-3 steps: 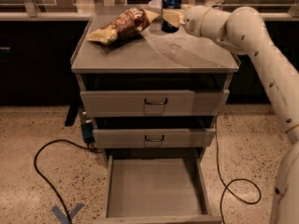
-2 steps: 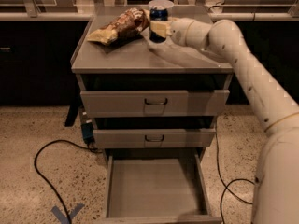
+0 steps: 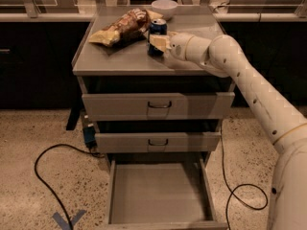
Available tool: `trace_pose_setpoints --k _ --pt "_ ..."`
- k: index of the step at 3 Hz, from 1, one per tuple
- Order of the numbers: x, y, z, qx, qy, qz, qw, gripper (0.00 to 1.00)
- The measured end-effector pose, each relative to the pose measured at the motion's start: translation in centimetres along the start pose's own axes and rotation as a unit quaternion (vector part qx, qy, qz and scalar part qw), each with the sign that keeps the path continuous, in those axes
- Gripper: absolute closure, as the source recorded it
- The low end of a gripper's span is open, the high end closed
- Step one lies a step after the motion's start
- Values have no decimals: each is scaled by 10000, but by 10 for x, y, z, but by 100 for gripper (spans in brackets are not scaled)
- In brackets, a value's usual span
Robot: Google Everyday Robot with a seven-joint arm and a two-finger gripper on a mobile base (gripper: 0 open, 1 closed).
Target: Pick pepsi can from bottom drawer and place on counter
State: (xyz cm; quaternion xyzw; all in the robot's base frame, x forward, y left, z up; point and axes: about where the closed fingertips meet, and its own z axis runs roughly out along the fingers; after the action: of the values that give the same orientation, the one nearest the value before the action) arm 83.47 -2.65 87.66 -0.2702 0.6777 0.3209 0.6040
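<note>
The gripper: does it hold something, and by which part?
The gripper, over the counter, holds the pepsi can by the lower part of its side.

Your gripper (image 3: 159,42) sits at the pepsi can (image 3: 157,27), chip bag (image 3: 120,28) crowding beside it, bowl (image 3: 164,7) behind, the counter (image 3: 115,62) bare in front.

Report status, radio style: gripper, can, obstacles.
Gripper at pepsi can, over counter. Can upright on counter. Chip bag close beside it; bottom drawer open.

- The pepsi can (image 3: 157,28) looks like glossy metal, on the matt grey metal counter (image 3: 124,60).
- The gripper (image 3: 157,41), smooth cream plastic (faintly shiny), clasps the can there.
- The bottom drawer (image 3: 158,193) is dull, smooth metal.
</note>
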Motion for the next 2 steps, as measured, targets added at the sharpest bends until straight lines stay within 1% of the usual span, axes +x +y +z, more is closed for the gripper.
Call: trace_pose_setpoints --k 1,2 --pt "0 0 0 0 0 0 10000 86" --pt "0 0 0 -1 0 0 10000 63"
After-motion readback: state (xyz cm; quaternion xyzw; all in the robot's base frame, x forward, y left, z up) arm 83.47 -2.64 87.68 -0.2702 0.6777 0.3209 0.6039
